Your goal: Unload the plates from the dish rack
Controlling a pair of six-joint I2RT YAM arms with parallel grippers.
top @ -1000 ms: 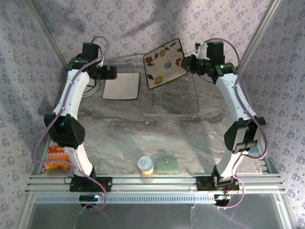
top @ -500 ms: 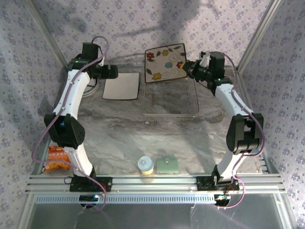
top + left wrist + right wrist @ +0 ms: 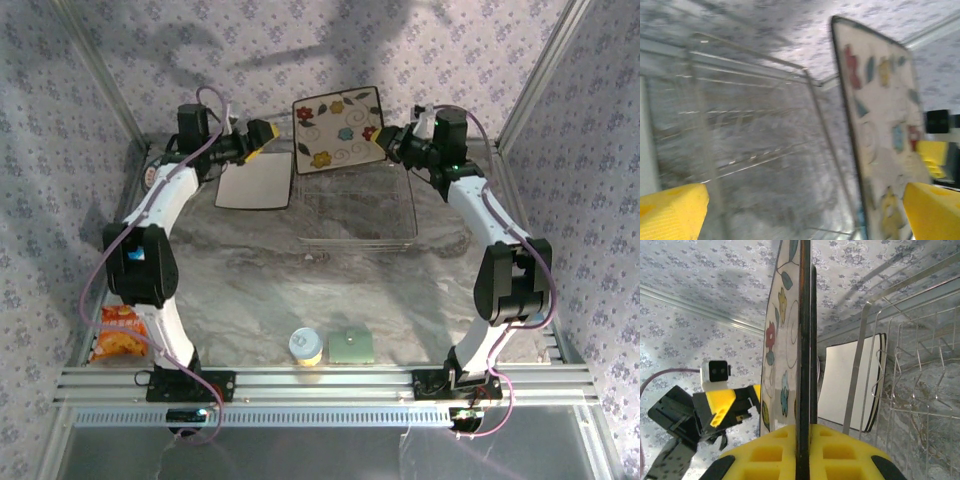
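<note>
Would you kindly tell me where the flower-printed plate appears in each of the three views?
Top external: flower-printed plate at top centre.
Left wrist: right half, face showing.
Right wrist: centre, edge-on, clamped in the right hand.
Shared landmark: the dish rack, left and right in the wrist views.

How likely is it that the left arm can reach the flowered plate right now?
Probably yes: the left tool hangs open beside the flowered plate's free edge, nothing between them; the right tool pinches the opposite edge.
</note>
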